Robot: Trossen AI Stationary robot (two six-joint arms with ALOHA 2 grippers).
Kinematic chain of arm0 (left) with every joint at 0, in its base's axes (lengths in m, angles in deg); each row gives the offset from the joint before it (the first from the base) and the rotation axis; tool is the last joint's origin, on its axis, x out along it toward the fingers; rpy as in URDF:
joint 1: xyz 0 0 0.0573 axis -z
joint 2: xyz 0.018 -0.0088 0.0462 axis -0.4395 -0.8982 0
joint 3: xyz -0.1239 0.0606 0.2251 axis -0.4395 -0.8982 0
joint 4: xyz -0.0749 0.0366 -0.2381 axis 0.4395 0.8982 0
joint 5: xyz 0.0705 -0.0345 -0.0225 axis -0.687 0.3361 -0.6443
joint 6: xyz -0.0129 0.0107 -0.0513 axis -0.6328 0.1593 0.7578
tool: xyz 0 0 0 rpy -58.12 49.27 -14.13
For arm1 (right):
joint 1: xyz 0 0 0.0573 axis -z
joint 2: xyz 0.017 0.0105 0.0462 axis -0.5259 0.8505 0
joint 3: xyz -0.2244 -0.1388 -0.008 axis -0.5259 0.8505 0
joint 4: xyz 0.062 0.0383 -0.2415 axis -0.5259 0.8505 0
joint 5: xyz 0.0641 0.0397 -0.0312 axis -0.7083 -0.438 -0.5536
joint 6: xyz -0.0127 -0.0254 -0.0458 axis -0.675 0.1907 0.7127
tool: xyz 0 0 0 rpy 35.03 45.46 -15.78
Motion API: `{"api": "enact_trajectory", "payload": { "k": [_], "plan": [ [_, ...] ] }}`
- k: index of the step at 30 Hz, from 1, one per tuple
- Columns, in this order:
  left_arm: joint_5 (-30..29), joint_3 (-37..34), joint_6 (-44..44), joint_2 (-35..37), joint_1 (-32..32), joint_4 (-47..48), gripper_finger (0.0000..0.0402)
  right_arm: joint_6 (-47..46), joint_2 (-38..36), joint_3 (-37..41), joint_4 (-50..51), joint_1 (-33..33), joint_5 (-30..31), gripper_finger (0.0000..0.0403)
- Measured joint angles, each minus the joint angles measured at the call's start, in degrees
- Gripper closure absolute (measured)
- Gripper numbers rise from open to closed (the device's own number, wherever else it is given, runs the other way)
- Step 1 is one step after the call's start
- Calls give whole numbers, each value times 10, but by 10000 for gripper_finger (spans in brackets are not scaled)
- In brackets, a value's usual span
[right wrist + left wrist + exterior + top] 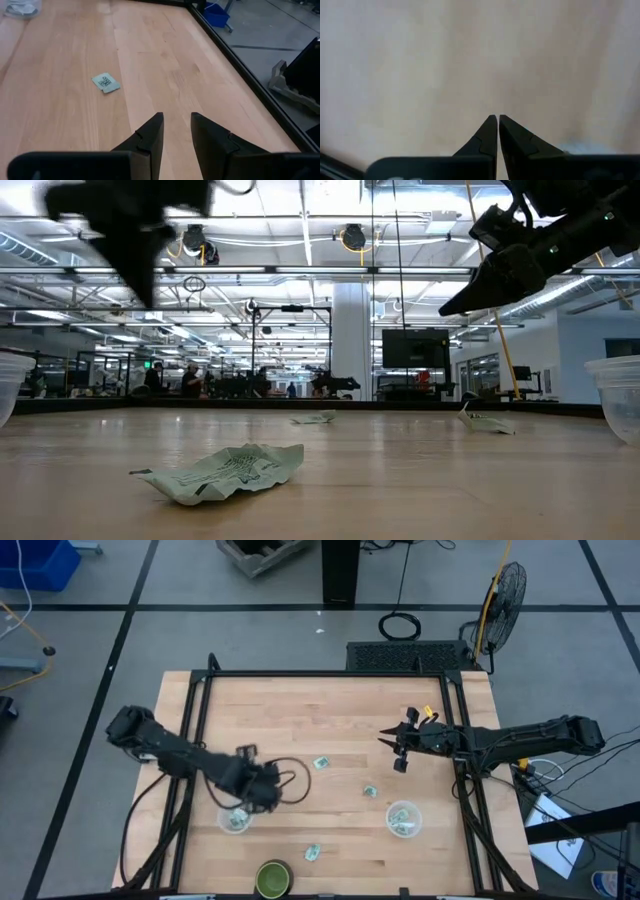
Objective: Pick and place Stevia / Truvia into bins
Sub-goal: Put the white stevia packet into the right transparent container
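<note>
The left end effector (262,792) hangs above the near-left part of the pale wooden surface (330,710), its two dark fingers (487,135) pressed together with nothing visible between them, right beside and partly over the left small round clear plastic cup (235,820), which holds pale green and white paper. The right end effector (398,745) hovers over the right half of the surface toward its far side, its fingers (150,137) a small gap apart and empty, well clear of the wood below. In the right wrist view one tiny flat pale green and white paper packet (105,82) lies flat on the bare wood ahead of those fingers. From above, three loose packets show on the surface: one near the middle (322,763), one a little nearer and to the right (369,790), and one close to the near edge (312,853), which the low view shows as a crumpled packet (222,472) in the foreground. The right clear plastic cup (403,819) stands near the right rail and also holds several packets. A dark green round container with a yellowish-green inside (272,879) sits at the near edge, between the two cups and apart from both.
</note>
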Motion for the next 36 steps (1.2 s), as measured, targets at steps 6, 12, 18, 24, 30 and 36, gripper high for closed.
{"api": "enact_trajectory", "payload": {
  "k": [6, 12, 18, 24, 30, 36],
  "plan": [
    [-116, 18, -103, 0, -79, -141, 376, 0, 0, 0, 2, 0, 0, 309],
    [44, 12, -205, -43, -179, -285, 376, 0, 0, 0, 4, 0, 0, 309],
    [76, 12, -298, -119, -237, -436, 376, 0, 0, 0, 4, 0, -1, 309],
    [148, 12, -318, -201, -264, -524, 376, 0, 0, 0, 6, 0, -1, 309],
    [154, 12, -345, -233, -261, -532, 376, 0, 0, 0, 9, 0, -1, 309],
    [151, 12, -344, -225, -251, -530, 375, 0, 0, 0, 9, 0, -1, 309]
  ]
}}
